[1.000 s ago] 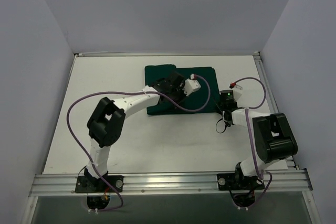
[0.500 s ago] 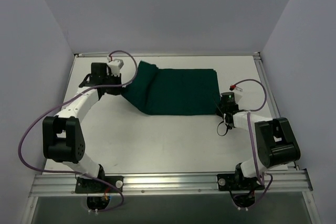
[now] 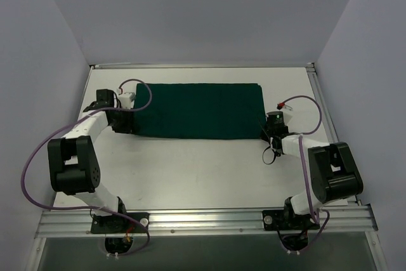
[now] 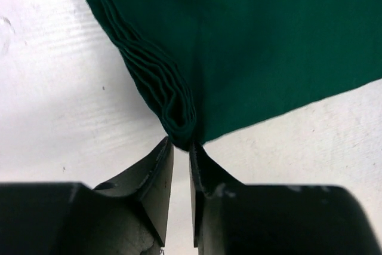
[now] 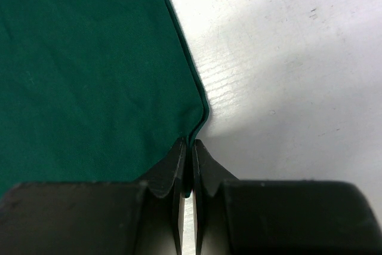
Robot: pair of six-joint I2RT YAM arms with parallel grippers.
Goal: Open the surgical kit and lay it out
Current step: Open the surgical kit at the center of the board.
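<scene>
The green drape (image 3: 200, 110) lies on the desk (image 3: 190, 169): right claw (image 5: 187, 143) pinches its edge, left claw (image 4: 181, 144) gapes narrowly at its bunched corner.

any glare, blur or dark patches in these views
Top external: soft even light, sharp, the green cloth a flat dark patch. Left wrist: the left tool nearly black, cloth folds crisp. Right wrist: the table glares white, the right tool dark.
</scene>
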